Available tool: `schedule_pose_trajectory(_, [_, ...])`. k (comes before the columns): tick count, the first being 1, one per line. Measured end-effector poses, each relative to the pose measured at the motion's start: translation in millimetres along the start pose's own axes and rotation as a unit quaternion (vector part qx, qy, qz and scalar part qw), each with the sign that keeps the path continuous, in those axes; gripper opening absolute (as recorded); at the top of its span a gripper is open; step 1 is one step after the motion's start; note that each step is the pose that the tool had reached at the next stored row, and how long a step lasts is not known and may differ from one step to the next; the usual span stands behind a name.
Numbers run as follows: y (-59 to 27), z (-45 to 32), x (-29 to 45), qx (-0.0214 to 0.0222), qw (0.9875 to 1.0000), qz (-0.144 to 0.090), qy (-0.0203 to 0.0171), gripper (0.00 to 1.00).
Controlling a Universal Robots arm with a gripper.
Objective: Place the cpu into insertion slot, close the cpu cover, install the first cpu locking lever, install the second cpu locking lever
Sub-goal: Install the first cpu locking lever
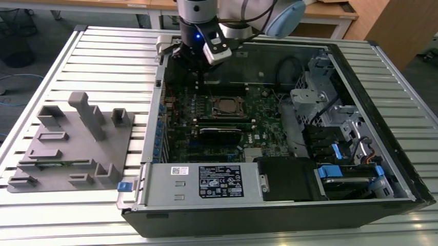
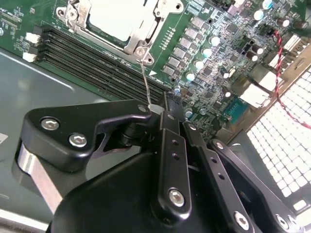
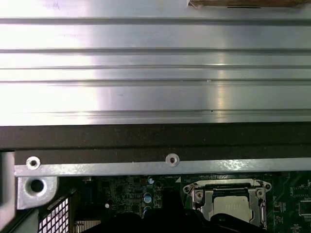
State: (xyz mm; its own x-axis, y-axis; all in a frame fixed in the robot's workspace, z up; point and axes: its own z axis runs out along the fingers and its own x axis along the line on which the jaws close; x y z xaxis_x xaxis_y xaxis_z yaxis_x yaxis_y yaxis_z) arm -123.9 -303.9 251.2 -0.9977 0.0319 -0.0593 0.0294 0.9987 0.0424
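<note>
The slatted metal counter [image 1: 82, 46] carries an open computer case [image 1: 274, 218], and a grey fixture [image 1: 68, 143] lies beside it on the exterior view's left. Inside the case the green motherboard [image 1: 267, 110] lies flat, and the arm reaches down over its far side. The insertion slot [image 1: 229, 106] sits near the middle of the board. From the end effector [image 1: 200, 77] it lies toward the near side and a little toward the exterior view's right, not far away. In the second wrist view the cpu cover [image 2: 137, 38] looks folded down on the slot, and the pale top of the cpu [image 2: 119, 17] shows through its cut-out, so I judge the chip is already seated. A thin wire locking lever [image 2: 145, 77] starts at a corner of the socket, and its long axis points straight toward the end effector [image 2: 163, 104], which appears clenched on the free end of this wire. The exterior view gives the whole layout but not the wire. The first wrist view shows the cpu [image 3: 234, 208] in its frame and, beyond it, the far wall of the case with the counter behind.
</note>
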Motion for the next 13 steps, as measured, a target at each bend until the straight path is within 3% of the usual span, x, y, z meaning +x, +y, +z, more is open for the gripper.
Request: schedule_pose_trajectory(13, [0.5, 1.2, -16.2, 0.0000, 1.0000, 0.000, 0.0000, 0.11])
